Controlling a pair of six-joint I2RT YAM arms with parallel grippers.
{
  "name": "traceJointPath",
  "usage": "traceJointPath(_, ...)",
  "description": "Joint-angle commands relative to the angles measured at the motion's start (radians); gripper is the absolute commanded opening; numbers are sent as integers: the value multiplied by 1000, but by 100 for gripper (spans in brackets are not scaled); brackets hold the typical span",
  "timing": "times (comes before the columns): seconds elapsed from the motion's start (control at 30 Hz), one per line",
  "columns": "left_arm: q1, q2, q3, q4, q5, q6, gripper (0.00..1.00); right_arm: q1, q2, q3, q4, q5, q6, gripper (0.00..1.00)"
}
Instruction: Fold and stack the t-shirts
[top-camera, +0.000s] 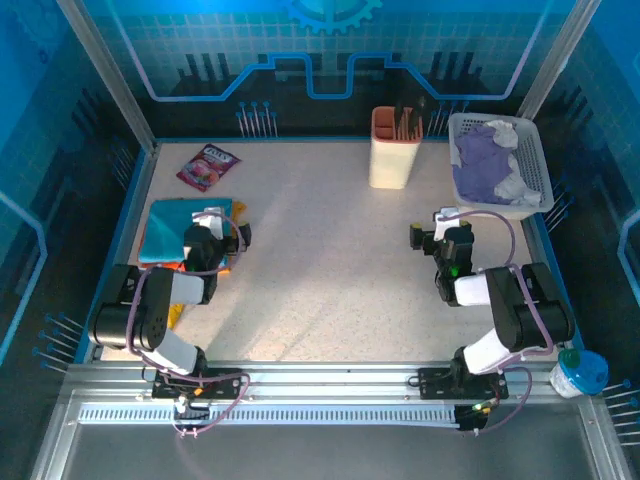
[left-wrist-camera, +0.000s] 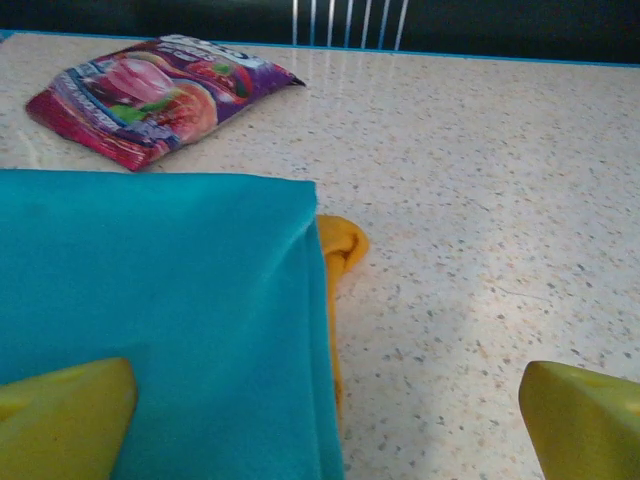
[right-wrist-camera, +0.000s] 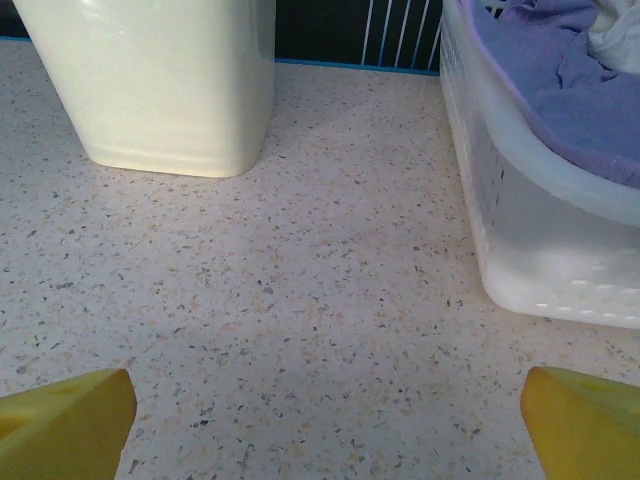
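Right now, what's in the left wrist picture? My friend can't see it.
A folded teal t-shirt lies on a speckled table, yellow-orange cloth peeking from under its right edge. A snack packet lies beyond it; the open left claw frames the bottom corners.

Folded teal t-shirt (left-wrist-camera: 150, 320), snack packet (left-wrist-camera: 150, 95) beyond

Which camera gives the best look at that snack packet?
The left wrist view: the packet lies close and large, its colourful print clear, beyond the teal shirt. The top view shows the packet whole but tiny, at the far left.
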Motion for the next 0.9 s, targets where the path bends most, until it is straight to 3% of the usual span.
traceJointPath(0.0, 1, 6, -2, 49, -68, -32, 99, 9, -4, 21, 15, 7, -8, 100)
traceJointPath(0.57, -2, -15, 11, 9, -83, -30, 99, 17, -31, 9, 18, 0, -25, 100)
traceJointPath(0.73, -18, -178, 145, -368, -144, -39, 99, 70, -204, 112, -290, 154, -37, 100)
traceJointPath(0.87, -22, -269, 218, -546, -146, -173, 98, 83, -241, 330, -633, 264, 48, 100)
